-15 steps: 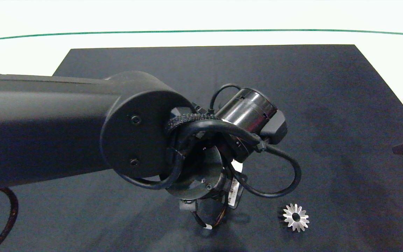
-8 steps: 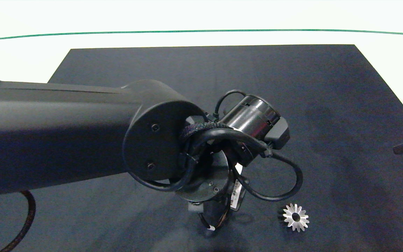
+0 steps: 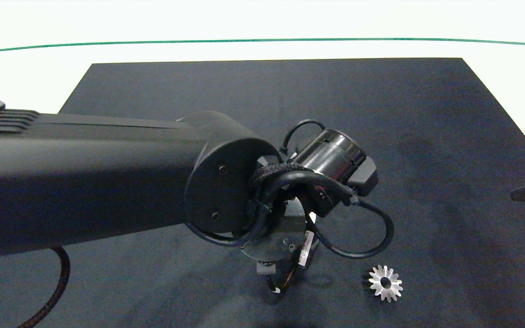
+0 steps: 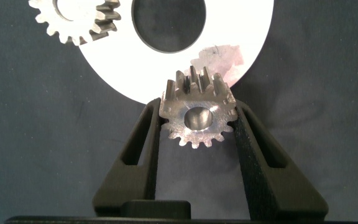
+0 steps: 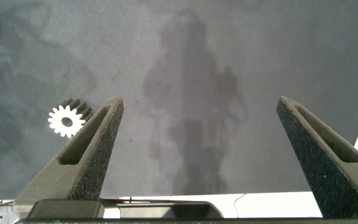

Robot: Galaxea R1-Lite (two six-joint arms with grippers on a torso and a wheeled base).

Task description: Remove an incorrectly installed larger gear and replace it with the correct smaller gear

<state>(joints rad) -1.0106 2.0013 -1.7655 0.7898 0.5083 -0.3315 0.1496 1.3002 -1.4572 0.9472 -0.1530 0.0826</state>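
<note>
L gripper [image 4: 196, 127] is clamped on the smaller gear [image 4: 197, 118], one finger on each toothed flank, so the bore faces the wrist cam and the gear axis stays roughly in line w/ the approach. My read: that hold suits seating the gear on a post. It hangs at the near rim of a white round plate [image 4: 241, 56], which has a dark round opening [image 4: 168, 25] in its middle. A pale, translucent scrap [image 4: 225, 56] lies on the plate just behind the held gear; can't tell what it is. A 2nd short-toothed gear [image 4: 73, 18] sits on the plate's far side, only partly in frame.

In the head view the L arm [image 3: 84, 177] comes in from the left and covers plate + gripper entirely, so the wrist cam is the only look at the grasp. Can't tell if the gear is touching the plate or just above it.

The larger gear [image 3: 385, 283] lies flat on the dark mat [image 3: 426, 136], near-right of the L wrist, well apart from the plate, also seen in the R wrist view [image 5: 66, 120]. So it's already off; prob set aside there to keep the install spot free.

R gripper [image 5: 197, 134] is idle at the right, fingers wide apart, holding nothing, over bare mat.

Looks: smaller gear = silver metal, short blunt teeth, thick body, smooth round bore, dull machined face. Larger gear = brighter, long pointed star-like teeth, dark centre hole.

Step, as I judge it: removal done, placing the replacement.
</note>
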